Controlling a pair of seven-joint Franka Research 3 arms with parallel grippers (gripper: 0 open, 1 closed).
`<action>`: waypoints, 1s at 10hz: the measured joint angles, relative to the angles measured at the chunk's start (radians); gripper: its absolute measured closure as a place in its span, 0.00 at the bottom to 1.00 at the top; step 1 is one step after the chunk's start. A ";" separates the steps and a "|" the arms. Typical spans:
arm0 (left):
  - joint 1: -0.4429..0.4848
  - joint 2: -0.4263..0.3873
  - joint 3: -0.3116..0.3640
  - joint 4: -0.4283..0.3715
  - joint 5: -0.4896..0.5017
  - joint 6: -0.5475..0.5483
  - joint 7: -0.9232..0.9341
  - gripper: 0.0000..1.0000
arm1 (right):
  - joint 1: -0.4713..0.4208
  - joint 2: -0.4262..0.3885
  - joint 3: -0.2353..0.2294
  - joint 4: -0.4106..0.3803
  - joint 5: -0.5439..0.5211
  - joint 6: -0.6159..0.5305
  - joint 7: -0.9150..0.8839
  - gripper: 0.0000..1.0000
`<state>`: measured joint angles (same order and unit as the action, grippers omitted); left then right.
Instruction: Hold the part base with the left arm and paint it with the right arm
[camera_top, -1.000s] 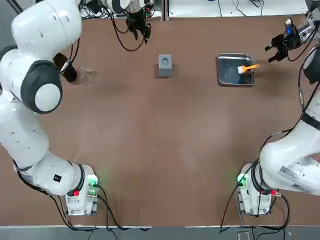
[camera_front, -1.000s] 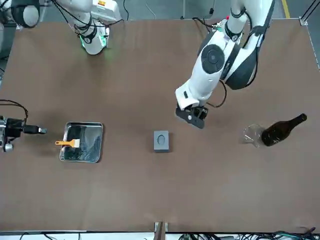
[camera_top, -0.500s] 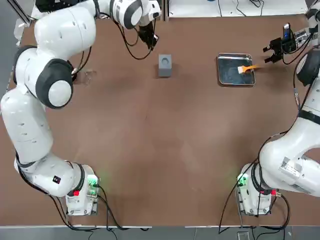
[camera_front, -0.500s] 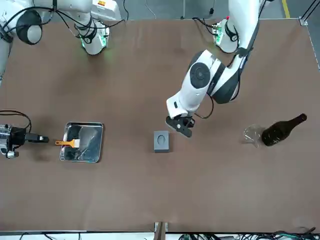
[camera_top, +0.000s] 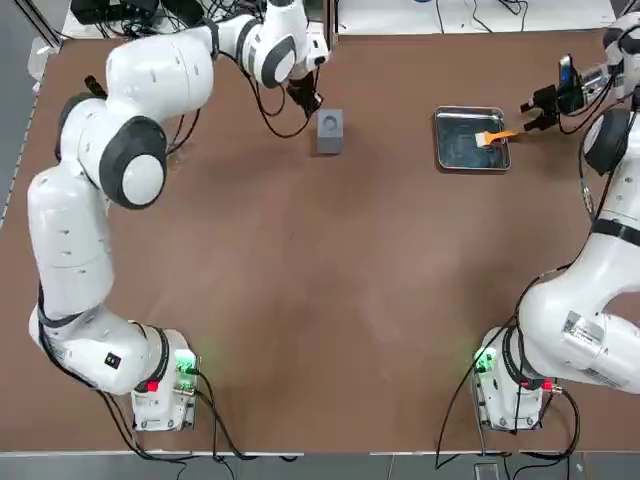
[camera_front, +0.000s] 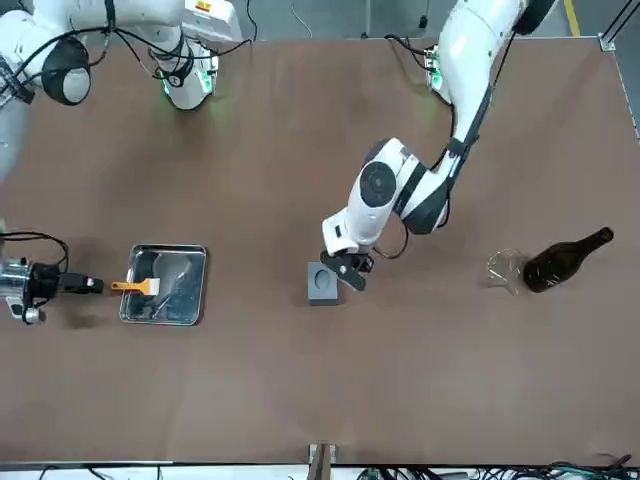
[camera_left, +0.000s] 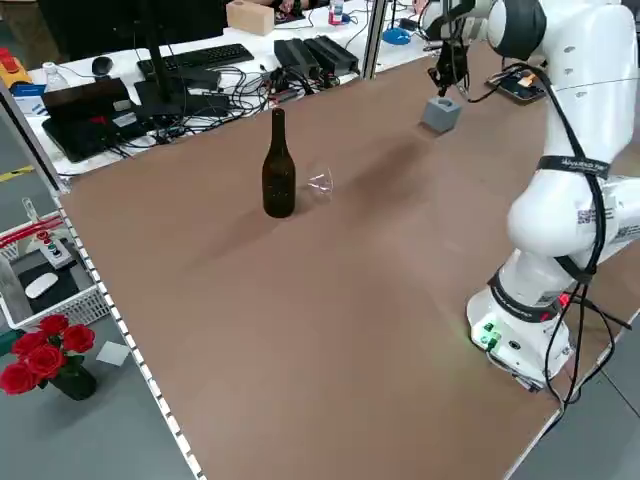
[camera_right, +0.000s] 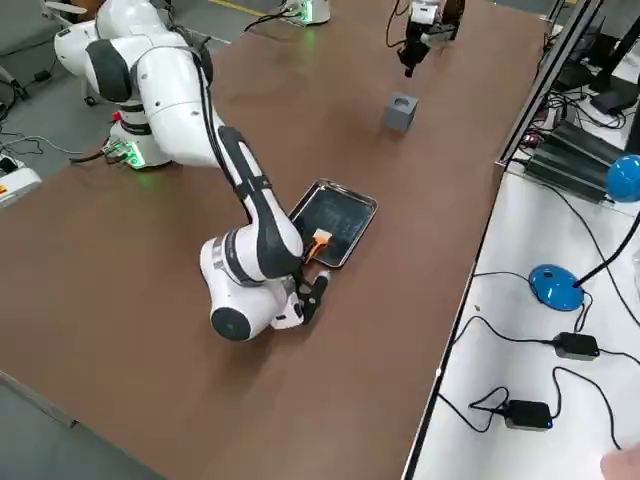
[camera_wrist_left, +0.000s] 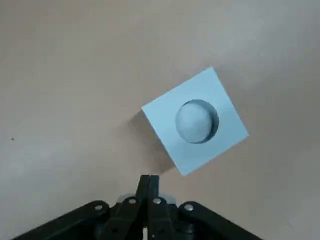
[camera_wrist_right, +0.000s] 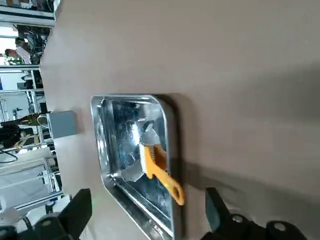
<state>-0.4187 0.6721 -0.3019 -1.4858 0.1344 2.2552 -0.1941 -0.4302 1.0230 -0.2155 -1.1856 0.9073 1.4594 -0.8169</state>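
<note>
The part base (camera_top: 330, 130), a small grey block with a round hole in its top, stands on the brown table at the far middle. My left gripper (camera_top: 306, 98) hovers just beside it on the robot's left, fingers shut with nothing between them. In the left wrist view the shut fingertips (camera_wrist_left: 148, 182) point near one corner of the part base (camera_wrist_left: 195, 120). My right gripper (camera_top: 540, 103) stands open beside the steel tray (camera_top: 441, 150), level with the orange brush (camera_top: 497, 135) that lies on the tray's rim. In the right wrist view the brush (camera_wrist_right: 160, 172) lies between the wide-apart fingers.
A dark bottle (camera_front: 560, 262) stands on the table beside a clear glass (camera_front: 505, 270), off to the robot's left of the part base. Cables, a keyboard and other gear sit on the benches beyond the table's far edge.
My left gripper has swung toward the part base and its fingers have closed. The right gripper has crept a little closer to the brush handle and stays open.
</note>
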 joint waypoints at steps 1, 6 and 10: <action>0.000 0.015 0.000 0.000 0.000 0.017 0.004 0.99 | 0.000 0.008 0.000 0.001 0.002 -0.001 -0.010 0.00; -0.001 0.065 0.000 0.001 0.000 0.078 0.019 0.99 | 0.006 0.041 0.004 0.000 0.059 -0.014 -0.017 0.03; -0.016 0.066 -0.001 0.002 0.000 0.080 0.039 0.99 | 0.010 0.054 0.006 0.000 0.070 -0.056 -0.023 0.14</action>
<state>-0.4344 0.7380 -0.3031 -1.4842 0.1347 2.3349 -0.1553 -0.4205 1.0772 -0.2096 -1.1861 0.9768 1.4031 -0.8401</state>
